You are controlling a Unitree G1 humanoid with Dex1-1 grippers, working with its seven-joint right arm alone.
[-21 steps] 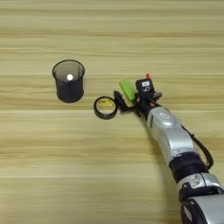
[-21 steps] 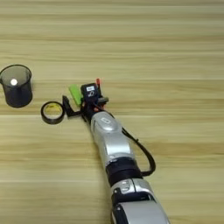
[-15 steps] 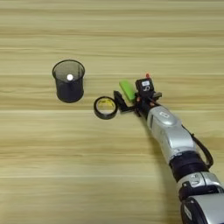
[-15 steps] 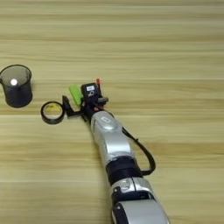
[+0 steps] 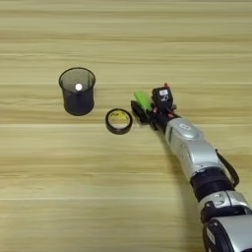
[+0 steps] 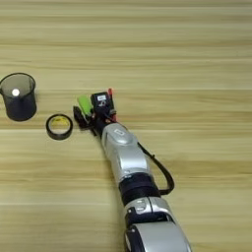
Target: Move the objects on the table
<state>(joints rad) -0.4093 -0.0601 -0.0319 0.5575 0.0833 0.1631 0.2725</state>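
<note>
Block point(image 5: 143, 99), bright green, sits between the two black fingers of the gripper point(image 5: 146, 105), which is still closing around it at the end of the silver forearm point(image 5: 191, 149). A red pen point(image 5: 166, 86) shows only as a tip poking out at 1 o'clock from the gripper, behind its black housing; I cannot tell how it lies. The tape ring point(image 5: 118, 120) lies flat on the table point(image 5: 126, 44) just beside the gripper at 8 o'clock, apart from it. The mesh cup point(image 5: 77, 91) with its white ball point(image 5: 78, 87) stands upright at 9 o'clock, beyond the ring.
</note>
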